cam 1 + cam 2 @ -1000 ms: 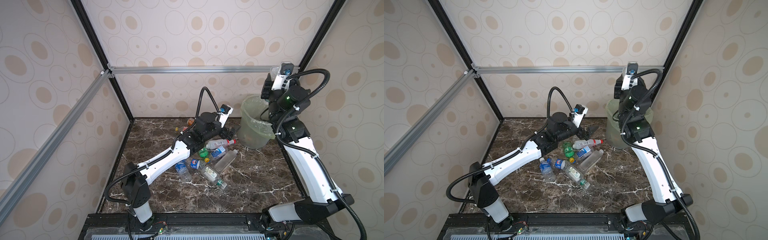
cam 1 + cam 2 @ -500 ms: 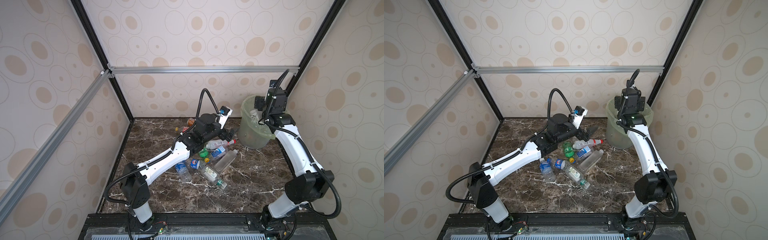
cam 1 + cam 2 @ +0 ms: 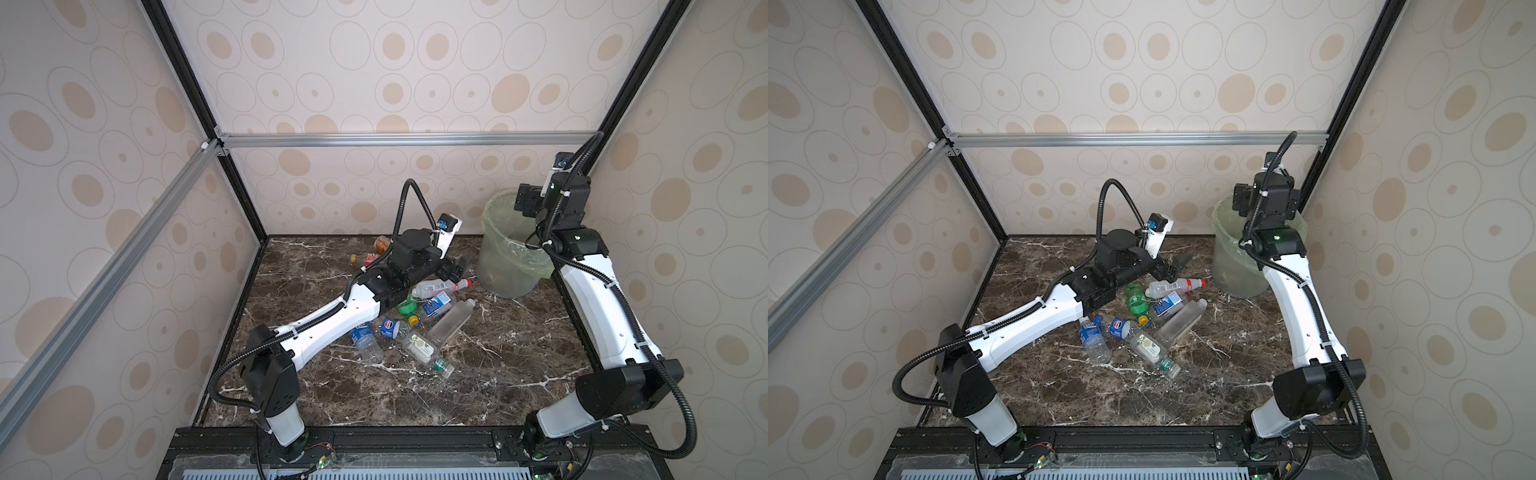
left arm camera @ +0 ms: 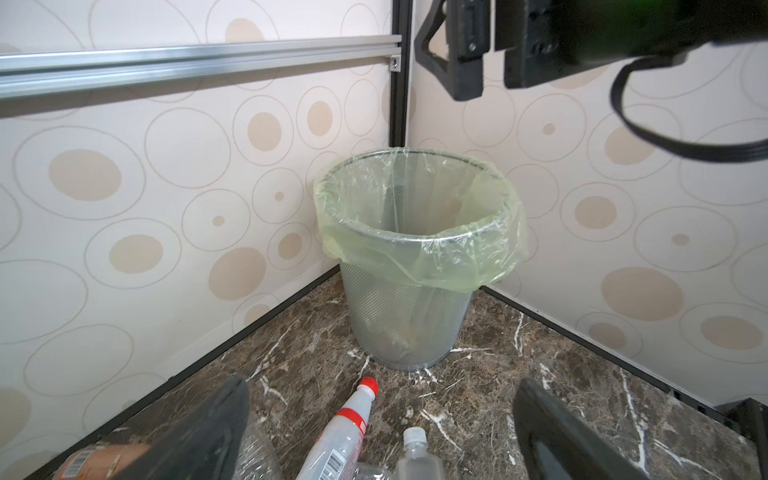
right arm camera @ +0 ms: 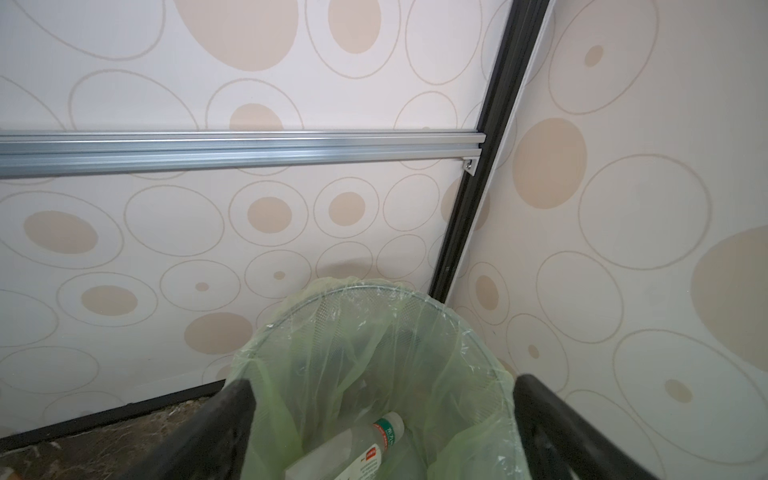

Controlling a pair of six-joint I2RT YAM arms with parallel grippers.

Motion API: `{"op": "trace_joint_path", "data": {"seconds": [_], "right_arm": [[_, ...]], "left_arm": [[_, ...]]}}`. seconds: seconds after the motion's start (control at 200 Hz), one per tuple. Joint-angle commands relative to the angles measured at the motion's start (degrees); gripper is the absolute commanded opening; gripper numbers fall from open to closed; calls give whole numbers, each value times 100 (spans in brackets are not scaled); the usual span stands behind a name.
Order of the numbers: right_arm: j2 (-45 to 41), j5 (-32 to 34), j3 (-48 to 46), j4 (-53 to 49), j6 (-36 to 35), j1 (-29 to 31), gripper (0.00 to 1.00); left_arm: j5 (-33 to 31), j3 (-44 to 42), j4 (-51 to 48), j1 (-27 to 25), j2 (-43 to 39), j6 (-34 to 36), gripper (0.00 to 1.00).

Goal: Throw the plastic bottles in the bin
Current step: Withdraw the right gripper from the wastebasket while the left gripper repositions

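Red-capped bottle (image 4: 344, 434) bears a barcode (image 4: 335, 459); other print unreadable

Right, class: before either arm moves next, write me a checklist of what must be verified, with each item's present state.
1. Right gripper open and empty: ok.
2. Right gripper above the bin: ok.
3. One bottle lies inside the bin: ok.
4. Left gripper open and empty: ok.
5. Red-capped bottle lies just ahead of the left gripper: ok.
6. Table cleared: not ok, a pile of bottles lies there.
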Motion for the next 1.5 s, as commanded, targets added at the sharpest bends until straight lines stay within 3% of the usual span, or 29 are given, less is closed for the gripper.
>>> {"op": "trace_joint_path", "data": {"seconds": [0.0,0.195,0.38,0.56,0.7,0.82,0.985,1.225,1.495], "right_arm": [[-226,-410,136,-320,418,94,100],[-344,-567,-86,-509,506,657,100],[-470,-539,-575,-463,579,1345,100],[-640,-556,-1338,-304,533,2013,100],[-569,-540,-1817,-253,639,2510,100],[-526,-381,-2330,-105,641,3045,100],[-421,-717,-2862,-113,1056,3312,100],[-311,-1130,-3309,-70,1493,3360,100],[-291,-1283,-3330,-85,1552,3367,100]], "left_arm": [[-776,-81,-141,-38,-217,79,99],[-1455,-151,-796,111,-356,-233,99],[-2048,-968,-1271,579,-1055,-1325,99],[-2129,-2301,-1501,1080,-2081,-2540,99],[-2164,-2822,-2154,1357,-2450,-3413,99],[-2061,-3105,-2722,1462,-2445,-4074,99],[-1750,-3740,-2835,1531,-2478,-4535,99],[-1000,-4962,-1757,1571,-2821,-5266,99],[-579,-5496,-1071,1571,-2557,-5327,95]]}}
